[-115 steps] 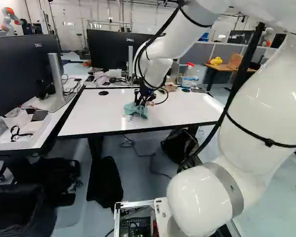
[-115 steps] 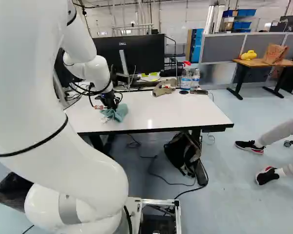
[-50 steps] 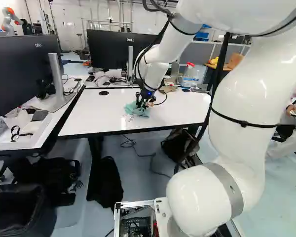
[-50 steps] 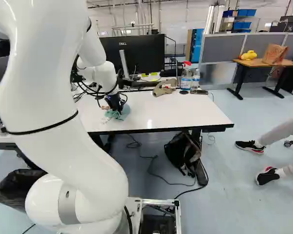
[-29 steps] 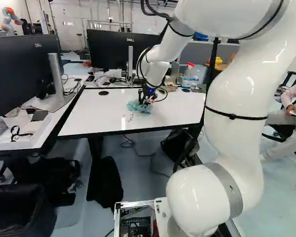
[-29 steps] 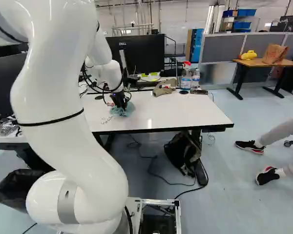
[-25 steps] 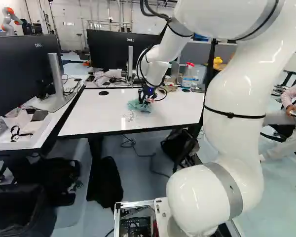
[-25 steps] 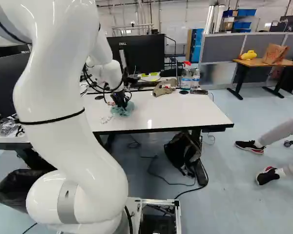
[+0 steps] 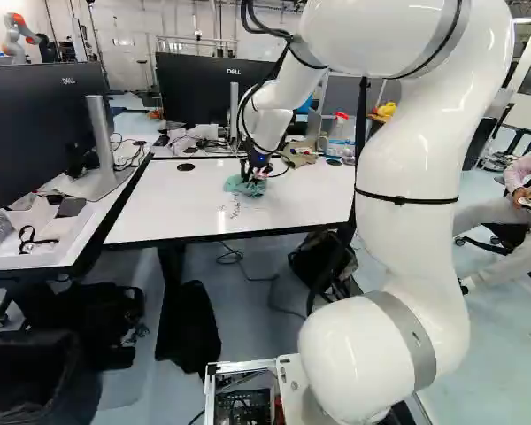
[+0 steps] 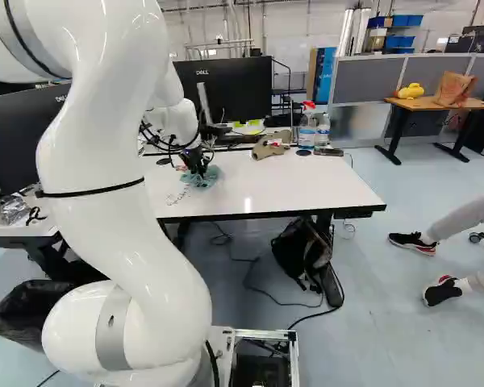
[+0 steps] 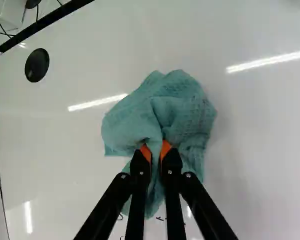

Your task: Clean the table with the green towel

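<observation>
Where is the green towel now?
In the right base view, the green towel is on the left part of the white table, clamped in the gripper, beside handwriting.

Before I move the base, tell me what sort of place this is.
Most likely a robotics lab with office desks: another robot stands at the back left of the left base view, large computer monitors are set up, and grey partitions divide the room.

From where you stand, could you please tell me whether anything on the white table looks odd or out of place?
Yes: dark handwriting marks the white tabletop beside the green towel, standing out against its plain surface.
</observation>
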